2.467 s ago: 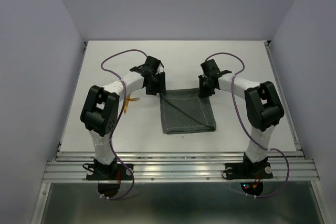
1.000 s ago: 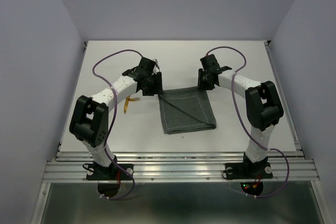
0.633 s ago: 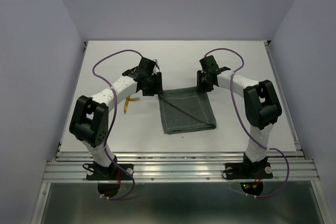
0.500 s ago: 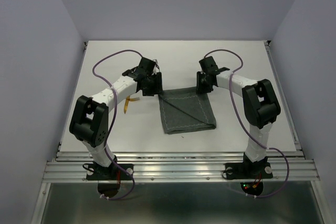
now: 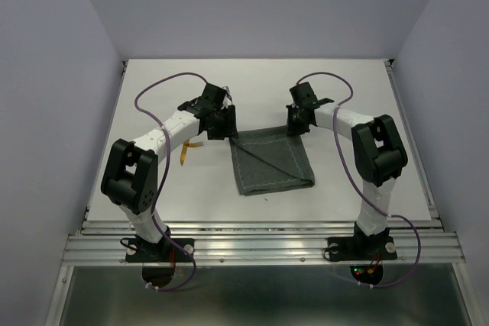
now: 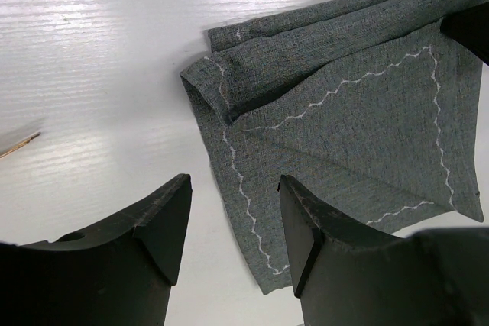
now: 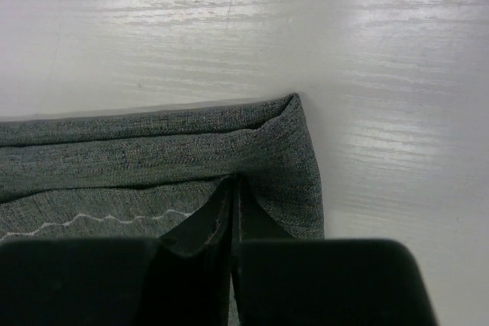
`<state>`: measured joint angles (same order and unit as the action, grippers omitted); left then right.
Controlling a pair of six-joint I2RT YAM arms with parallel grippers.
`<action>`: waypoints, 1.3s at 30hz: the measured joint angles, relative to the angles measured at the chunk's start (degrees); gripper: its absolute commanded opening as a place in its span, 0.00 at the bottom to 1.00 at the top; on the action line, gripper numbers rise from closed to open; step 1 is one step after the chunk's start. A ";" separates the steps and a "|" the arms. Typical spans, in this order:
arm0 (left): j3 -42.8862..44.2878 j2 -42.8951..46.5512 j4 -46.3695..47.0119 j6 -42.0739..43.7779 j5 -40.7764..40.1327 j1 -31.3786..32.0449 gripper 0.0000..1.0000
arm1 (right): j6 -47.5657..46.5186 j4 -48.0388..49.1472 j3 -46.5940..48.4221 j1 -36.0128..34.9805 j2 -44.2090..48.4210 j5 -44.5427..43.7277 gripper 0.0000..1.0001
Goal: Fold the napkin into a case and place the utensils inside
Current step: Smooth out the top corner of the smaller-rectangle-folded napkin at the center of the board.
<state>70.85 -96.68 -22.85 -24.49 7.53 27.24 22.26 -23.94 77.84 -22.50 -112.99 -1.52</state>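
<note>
The napkin (image 5: 271, 164) lies folded on the white table, a diagonal fold line across it and light stitching along the hem. My left gripper (image 5: 226, 124) hovers open over its far left corner; in the left wrist view (image 6: 233, 185) the jaws straddle the napkin's (image 6: 351, 135) stitched left edge. My right gripper (image 5: 296, 123) is at the far right corner; in the right wrist view (image 7: 231, 182) its jaws are shut on the napkin's (image 7: 153, 150) rolled edge. A gold utensil (image 5: 186, 152) lies left of the napkin, and its tip shows in the left wrist view (image 6: 19, 145).
The white table (image 5: 344, 97) has raised side rails and a metal rail along the near edge. Purple cables loop above both arms. The walls stand close on both sides.
The left arm's elbow swung out to the left and its gripper drew slightly back from the napkin's corner. The right gripper shifted slightly farther. In the last second almost nothing moved.
</note>
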 measured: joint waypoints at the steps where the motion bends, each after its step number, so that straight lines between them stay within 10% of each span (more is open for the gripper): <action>1: 0.00 0.00 -0.02 0.00 0.00 0.00 0.60 | 0.00 0.00 0.00 0.00 0.02 0.02 0.01; 39: 2.67 -7.58 3.06 0.13 6.08 0.00 0.57 | 6.05 2.21 0.11 0.00 3.06 -6.23 0.06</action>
<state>73.52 -104.27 -19.79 -24.36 13.61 27.24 28.32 -21.74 77.95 -22.50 -109.93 -7.75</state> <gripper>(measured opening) 0.579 0.015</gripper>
